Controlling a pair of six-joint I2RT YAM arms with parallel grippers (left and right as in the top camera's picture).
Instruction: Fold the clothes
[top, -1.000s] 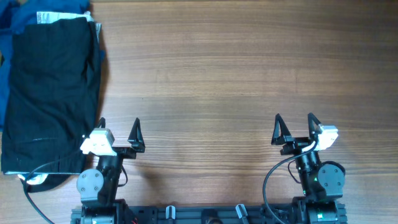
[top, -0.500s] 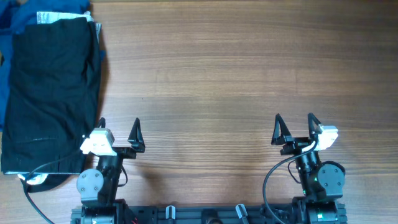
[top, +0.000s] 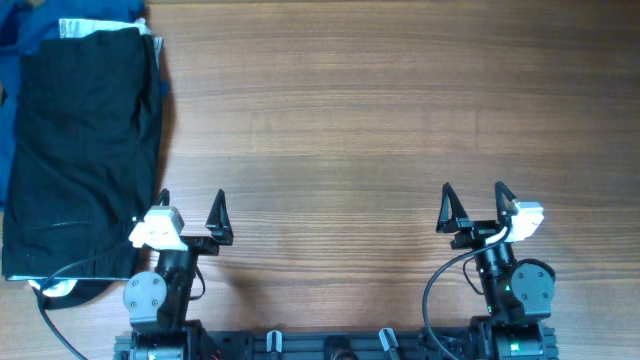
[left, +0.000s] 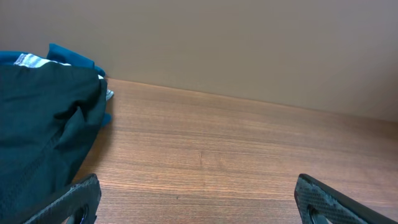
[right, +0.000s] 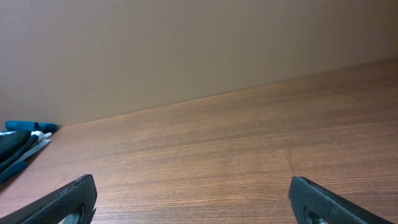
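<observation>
Clothes: a black garment (top: 85, 150) lies flat at the left edge of the table (top: 350, 130). It sits on a blue garment (top: 15, 45) that shows along its far and left borders.

Overhead: the left gripper (top: 192, 200) sits near-side, just beside the black garment's near right corner, jaws spread and empty. The right gripper (top: 473, 195) is well apart from the cloth, likewise spread and empty. Risk, as a judgement: a pinch at the edge could catch both garments and drag the blue one along. The pile also runs out of frame on the left, so its full extent cannot be told.

Left wrist: the black cloth's right edge bulges in rounded, layered folds, which the flat top view hides. White cloth from a layer beneath shows at the far end.

Right wrist: only a sliver of cloth shows at far left, with bare wood ahead. Reaching across risks a shallow grip.
</observation>
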